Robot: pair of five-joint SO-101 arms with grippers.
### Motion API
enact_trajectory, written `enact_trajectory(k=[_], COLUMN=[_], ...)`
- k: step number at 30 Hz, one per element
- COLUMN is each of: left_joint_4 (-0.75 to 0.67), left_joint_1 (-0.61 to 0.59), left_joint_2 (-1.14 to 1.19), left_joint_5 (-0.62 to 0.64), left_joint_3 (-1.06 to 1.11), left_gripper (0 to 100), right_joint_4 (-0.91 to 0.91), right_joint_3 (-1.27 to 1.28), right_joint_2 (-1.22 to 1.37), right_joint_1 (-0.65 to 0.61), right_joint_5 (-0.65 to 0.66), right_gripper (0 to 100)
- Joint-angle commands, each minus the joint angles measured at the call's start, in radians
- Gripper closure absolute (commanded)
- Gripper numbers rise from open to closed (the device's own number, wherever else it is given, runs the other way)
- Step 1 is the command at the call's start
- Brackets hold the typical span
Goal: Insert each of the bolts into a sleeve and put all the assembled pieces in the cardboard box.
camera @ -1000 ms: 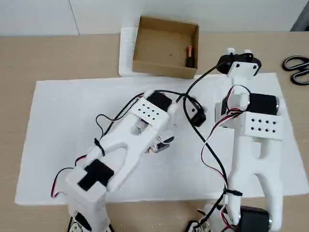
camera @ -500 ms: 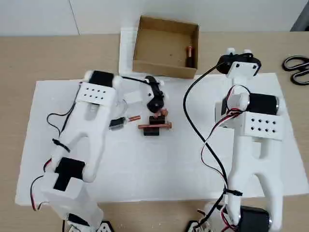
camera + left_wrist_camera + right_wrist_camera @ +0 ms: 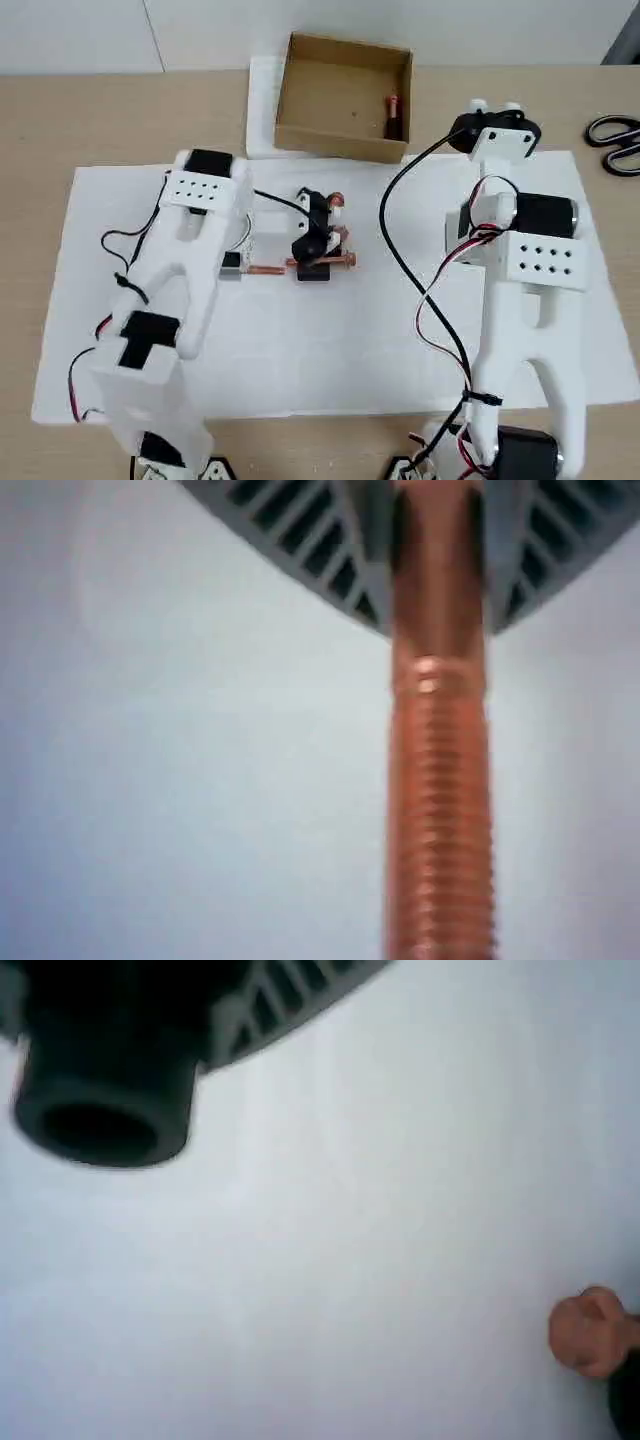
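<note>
Hanging low over the flat white sheet (image 3: 120, 300), the left gripper (image 3: 437, 525) was closed tight on a threaded copper bolt (image 3: 440, 780). The right gripper (image 3: 125, 1025) pinched a smooth black tubular sleeve (image 3: 100, 1110). The brown square cardboard box (image 3: 335, 145) held one copper-and-black assembled piece (image 3: 393, 115) against the wall nearest the right arm.

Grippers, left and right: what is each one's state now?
Left gripper: closed on a copper bolt.
Right gripper: closed on a black sleeve.

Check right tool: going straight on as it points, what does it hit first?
Likely the white sheet: the right tool, holding a sleeve, faces bare sheet. The bolt head sits off to one side. Depth unclear.
</note>
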Motion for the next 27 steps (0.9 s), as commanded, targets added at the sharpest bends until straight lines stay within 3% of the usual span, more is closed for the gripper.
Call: enact_trajectory(k=[1,8,13,17,23,27], left_joint_4=[0.003,0.075,0.078,0.077,0.078,0.077], left_joint_1=[-0.015,-0.021,-0.021,-0.034,-0.035,-0.037], left_joint_2=[0.04,0.167,0.233,0.252,0.249,0.245], left_joint_5=[-0.267,-0.264,-0.152,-0.098,-0.077,0.06], left_joint_3=[-0.102,-0.314,-0.432,-0.486,-0.504,-0.555], left_gripper=[99,99,95,88,88,88], right_joint_4=[0.002,0.001,0.002,0.002,0.002,-0.005], right_joint_3=[-0.005,-0.005,-0.005,-0.005,-0.005,-0.005], right_joint_2=[-0.038,-0.038,-0.038,-0.038,-0.038,-0.038], right_joint_1=[0.005,0.001,0.001,0.002,0.002,0.001], right_joint_5=[0.011,0.011,0.011,0.011,0.012,0.012], right_gripper=[99.5,99.5,99.5,99.5,99.5,99.5])
